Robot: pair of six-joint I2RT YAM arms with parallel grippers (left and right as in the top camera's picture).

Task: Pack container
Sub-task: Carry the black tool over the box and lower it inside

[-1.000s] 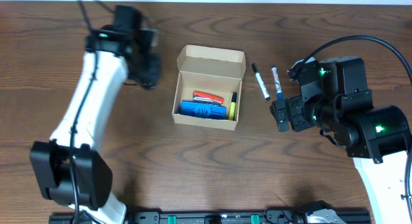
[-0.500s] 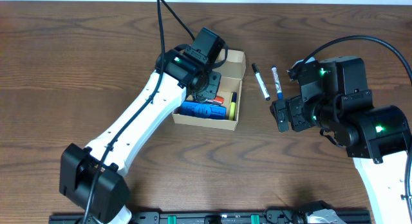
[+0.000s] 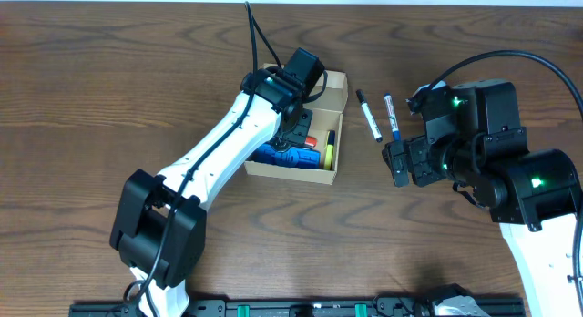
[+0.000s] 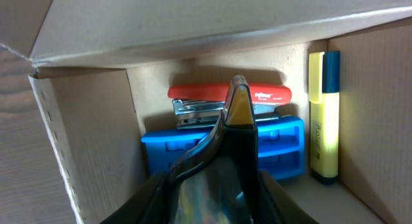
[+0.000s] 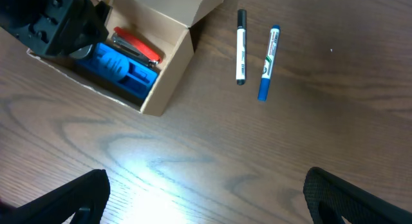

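We are seeing container [image 3: 319,174] sitting mid tabletop [image 3: 82,107], lid open, holding stapler [image 4: 193,93], blue block [image 4: 283,137], highlighter [image 4: 324,114]. Left hand [image 4: 237,98] hanging inside, fingers partly open, apparently holding something. Right hand [image 3: 398,162] spread. 2 waiting outside: black marker [image 3: 368,115], blue marker [image 3: 392,117].

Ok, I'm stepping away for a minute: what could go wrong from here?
The left gripper sits inside the box, over the stapler; lifting out, it might snag the lid or drag the box. The black marker and blue marker lie close together, so grabbing one might knock the other.
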